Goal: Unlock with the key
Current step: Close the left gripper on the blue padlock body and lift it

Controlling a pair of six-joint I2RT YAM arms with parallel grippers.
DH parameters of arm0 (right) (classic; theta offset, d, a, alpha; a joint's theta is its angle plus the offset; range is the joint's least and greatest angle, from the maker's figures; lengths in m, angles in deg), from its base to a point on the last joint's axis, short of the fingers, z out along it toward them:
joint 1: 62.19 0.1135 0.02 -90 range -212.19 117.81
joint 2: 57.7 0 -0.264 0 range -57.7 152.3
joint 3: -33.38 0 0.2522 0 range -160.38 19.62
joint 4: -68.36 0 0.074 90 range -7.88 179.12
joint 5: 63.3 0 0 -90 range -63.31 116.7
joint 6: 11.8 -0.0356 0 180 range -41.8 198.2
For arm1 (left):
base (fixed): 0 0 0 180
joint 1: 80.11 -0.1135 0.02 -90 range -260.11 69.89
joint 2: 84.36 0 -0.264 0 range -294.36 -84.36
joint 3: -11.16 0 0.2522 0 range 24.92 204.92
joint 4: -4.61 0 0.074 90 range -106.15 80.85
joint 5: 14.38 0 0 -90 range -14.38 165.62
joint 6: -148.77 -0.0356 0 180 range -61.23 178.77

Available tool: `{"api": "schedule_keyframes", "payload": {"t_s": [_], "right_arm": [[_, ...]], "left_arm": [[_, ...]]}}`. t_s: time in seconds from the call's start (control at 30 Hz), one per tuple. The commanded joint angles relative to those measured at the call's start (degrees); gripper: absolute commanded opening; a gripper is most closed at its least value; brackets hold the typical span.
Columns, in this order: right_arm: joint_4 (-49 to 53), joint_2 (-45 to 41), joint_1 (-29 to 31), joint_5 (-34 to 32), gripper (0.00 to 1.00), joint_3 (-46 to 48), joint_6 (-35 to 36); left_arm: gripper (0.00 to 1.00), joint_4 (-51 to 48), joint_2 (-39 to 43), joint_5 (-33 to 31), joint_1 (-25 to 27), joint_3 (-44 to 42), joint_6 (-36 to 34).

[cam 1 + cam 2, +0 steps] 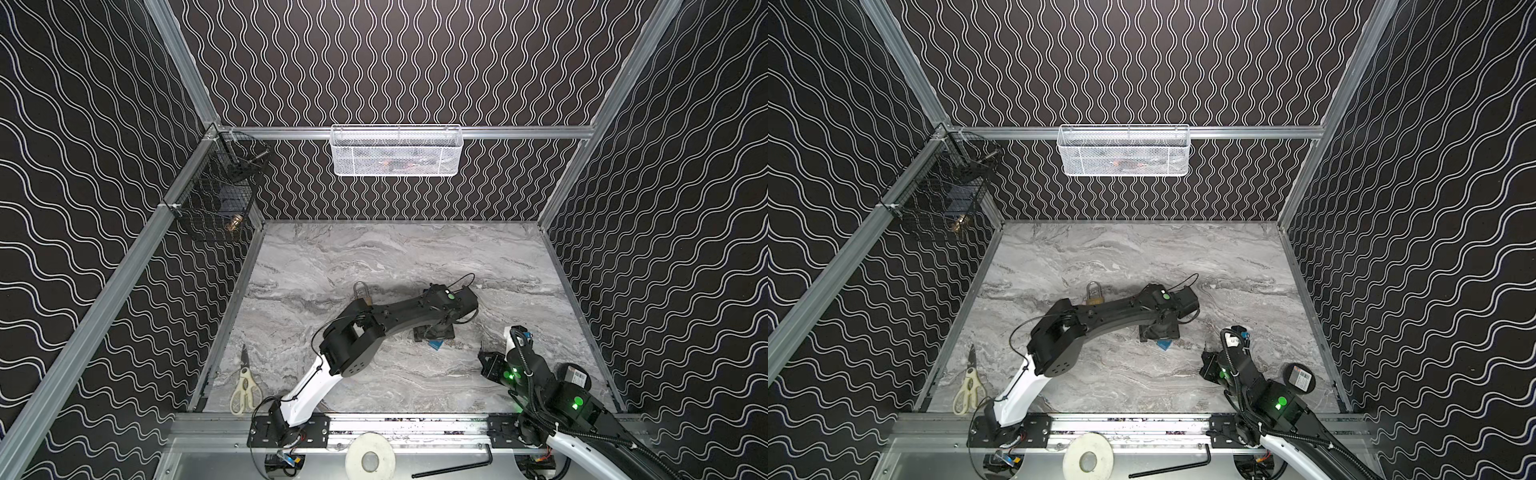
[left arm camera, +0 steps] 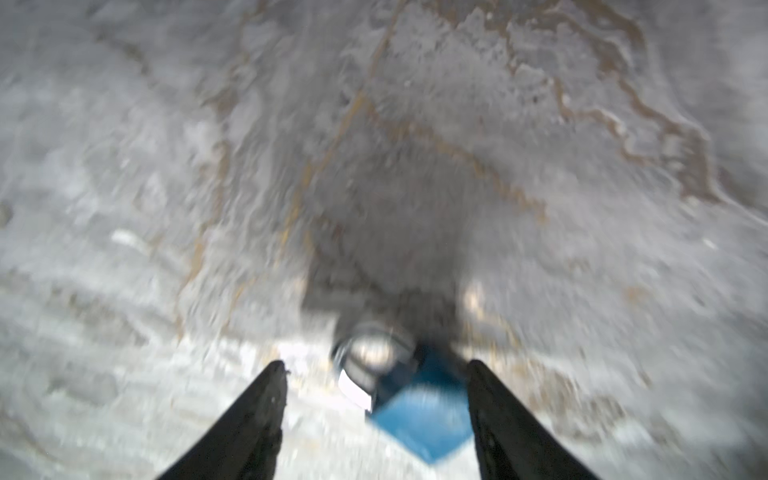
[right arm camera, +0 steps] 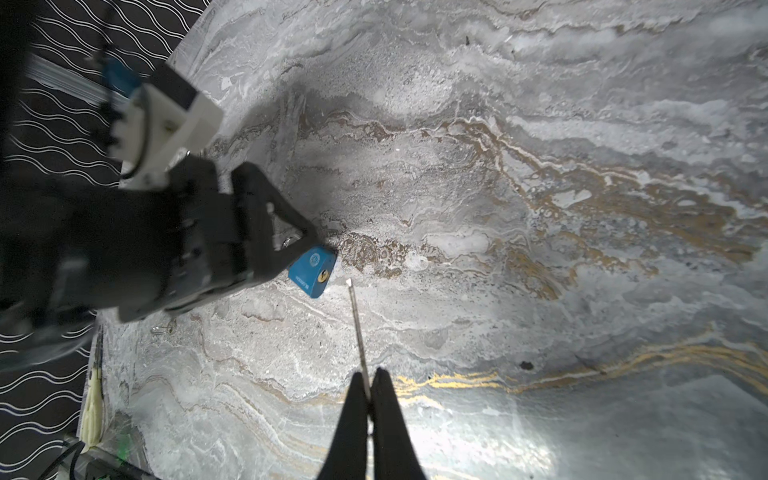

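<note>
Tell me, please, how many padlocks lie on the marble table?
2: a brass padlock beyond the left arm, a blue padlock at its jaws. The black wire basket may hide others.

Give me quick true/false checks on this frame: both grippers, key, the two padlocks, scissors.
1. The right gripper is shut on the key. True.
2. The key's tip is inside the keyhole of the blue padlock. False: the tip points at it but stops short, with a gap between them.
3. The left gripper is open, with its fingers on either side of the blue padlock. True.
4. The scissors lie right beside the blue padlock. False: they lie at the left edge of the table in a top view, well apart from it.
5. The brass padlock hangs in the white basket. False: it sits on the table.
</note>
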Motion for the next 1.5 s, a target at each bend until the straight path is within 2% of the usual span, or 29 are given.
{"api": "schedule_keyframes", "payload": {"t_s": [0.0, 0.17, 0.33, 0.43, 0.63, 0.8, 0.97, 1.17, 1.47], "right_arm": [[-2.3, 0.7, 0.2, 1.1, 0.00, 0.1, 0.8], [-3.2, 0.6, 0.1, 1.4, 0.00, 0.6, 1.3], [-3.1, 0.2, 0.1, 1.5, 0.00, 0.6, 1.3], [-3.2, -0.6, 0.1, 1.5, 0.00, 0.7, 1.3], [-3.4, -0.3, 0.1, 1.7, 0.00, 0.7, 1.6], [-3.4, -0.7, 0.1, 1.9, 0.00, 0.8, 1.6], [-3.6, -0.9, 0.1, 2.1, 0.00, 0.9, 1.7], [-3.9, -0.7, 0.1, 2.3, 0.00, 1.0, 2.0], [-4.4, 0.2, 0.1, 2.3, 0.00, 1.1, 2.2]], "left_arm": [[0.73, 2.9, 4.9, -1.7, 0.4, -4.1, 8.1], [0.72, 13.4, 9.6, 4.2, 0.3, -14.4, 17.6], [0.70, 16.7, 8.3, 5.0, 0.4, -13.6, 21.9], [0.70, 15.3, 7.7, 3.8, 0.7, -11.7, 24.4], [0.68, 11.3, 4.5, 7.2, 0.8, -9.2, 32.7], [0.64, 6.0, 3.9, 2.7, 2.2, -6.0, 37.9], [0.61, 7.3, 3.9, 3.4, 2.2, -7.9, 42.8], [0.59, 11.0, 4.2, 3.2, 1.6, -10.5, 44.1], [0.58, 11.3, 3.8, 2.2, 1.0, -8.2, 42.1]]}}
